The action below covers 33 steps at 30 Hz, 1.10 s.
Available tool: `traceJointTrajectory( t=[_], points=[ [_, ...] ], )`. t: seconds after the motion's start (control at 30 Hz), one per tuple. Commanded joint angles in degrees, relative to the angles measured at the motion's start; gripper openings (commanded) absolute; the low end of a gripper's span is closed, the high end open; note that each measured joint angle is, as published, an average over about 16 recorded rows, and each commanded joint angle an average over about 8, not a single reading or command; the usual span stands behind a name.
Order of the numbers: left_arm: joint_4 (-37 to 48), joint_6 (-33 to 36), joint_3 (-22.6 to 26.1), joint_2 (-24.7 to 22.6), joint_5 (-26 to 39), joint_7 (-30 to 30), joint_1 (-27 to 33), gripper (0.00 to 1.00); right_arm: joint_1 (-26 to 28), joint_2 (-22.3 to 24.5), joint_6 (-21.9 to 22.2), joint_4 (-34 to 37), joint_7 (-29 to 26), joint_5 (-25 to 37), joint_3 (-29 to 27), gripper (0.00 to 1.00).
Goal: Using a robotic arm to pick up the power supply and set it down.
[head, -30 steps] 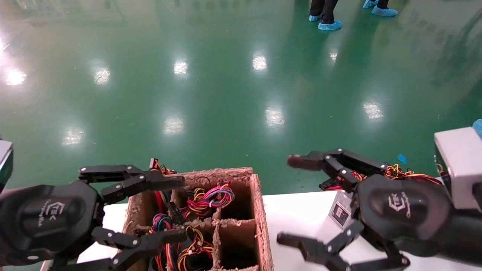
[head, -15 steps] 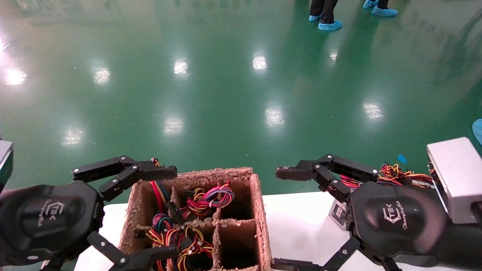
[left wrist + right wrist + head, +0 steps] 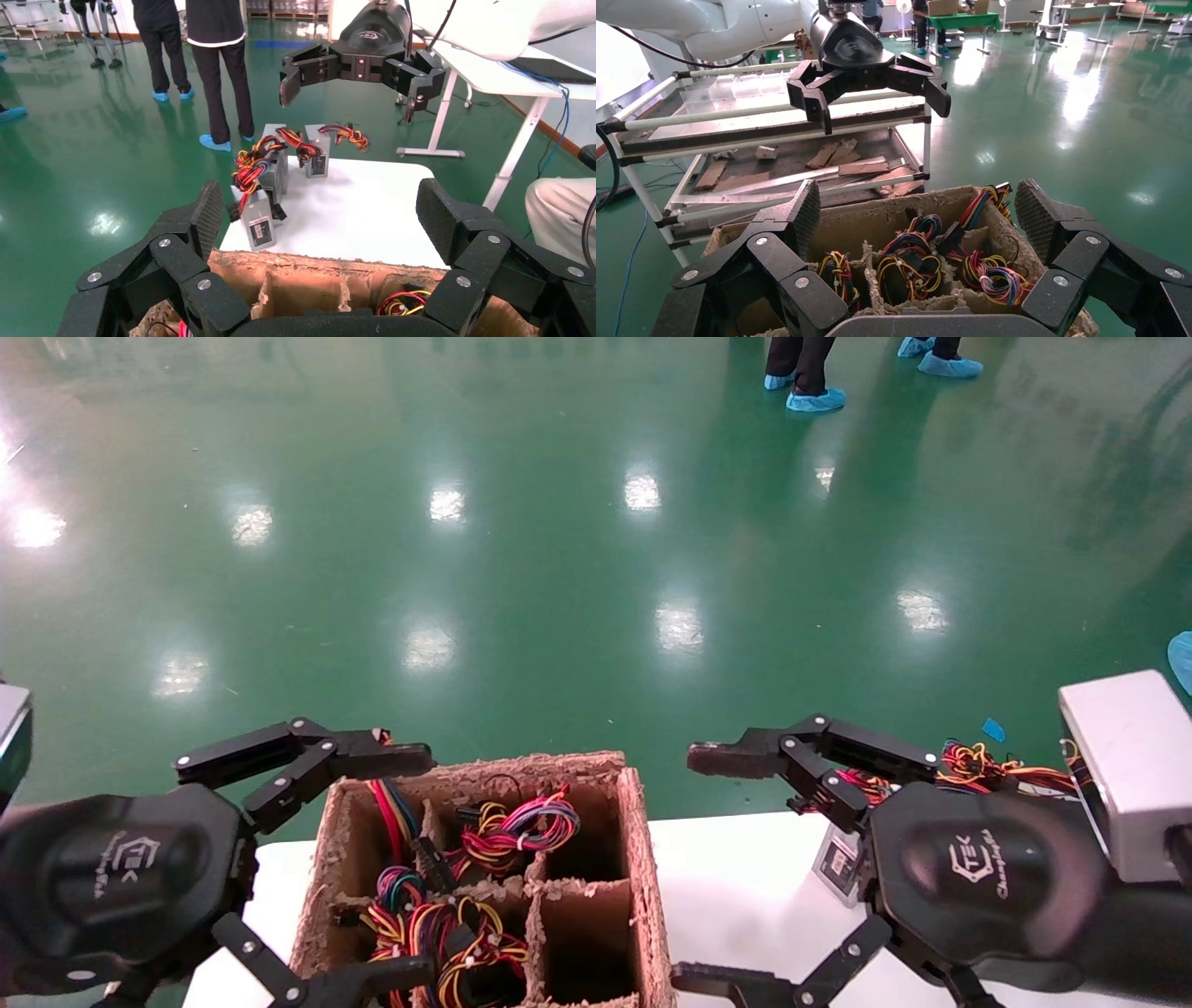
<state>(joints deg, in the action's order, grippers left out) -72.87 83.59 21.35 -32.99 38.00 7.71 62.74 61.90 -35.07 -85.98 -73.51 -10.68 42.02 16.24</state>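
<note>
1. Both sets of jaws spread wide, nothing between them.
2. Right gripper [image 3: 717,868] on the robotic arm [image 3: 1071,887] with the pale-grey box [image 3: 1127,770] on its forearm; it hovers over the right part of the white table [image 3: 736,887], fingers pointing toward the cardboard box. Also seen from the left wrist [image 3: 351,70], above the table's far side.
3. Left gripper [image 3: 391,868] hovers at the left side of the brown divided cardboard box [image 3: 643,859], one finger over its far-left corner, the other low at its near edge. Right wrist view shows it [image 3: 877,88] raised above the box.
4. Power supply [image 3: 843,864]: only its labelled end shows in the head view, on the table right beside the right wrist, mostly hidden by it; its wire bundle [image 3: 978,766] spills out behind the arm.
5. Left wrist view shows three grey power supplies standing on the table: nearest one [image 3: 258,221], label end facing the camera, two more [image 3: 318,151] behind it, red-yellow-black wires on top.
6. Cardboard box compartments hold bundled coloured wires [image 3: 912,256]; the near-right compartment in the head view looks dark, contents unclear.
7. Person's legs with blue shoe covers [image 3: 815,398] on the green floor [image 3: 521,570], far off.
</note>
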Motion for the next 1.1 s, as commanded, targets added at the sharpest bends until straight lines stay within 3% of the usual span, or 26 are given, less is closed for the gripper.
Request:
traceJointTrajectory(
  t=[0.03, 1.1],
  points=[
    [0.0, 0.0, 0.0, 0.0, 0.0, 0.0, 0.0, 1.0, -0.1, 0.01, 0.08, -0.01, -0.01, -0.03, -0.05, 1.0],
    [0.0, 0.0, 0.0, 0.0, 0.0, 0.0, 0.0, 1.0, -0.44, 0.08, 0.37, -0.06, -0.1, -0.21, -0.28, 1.0]
  ],
)
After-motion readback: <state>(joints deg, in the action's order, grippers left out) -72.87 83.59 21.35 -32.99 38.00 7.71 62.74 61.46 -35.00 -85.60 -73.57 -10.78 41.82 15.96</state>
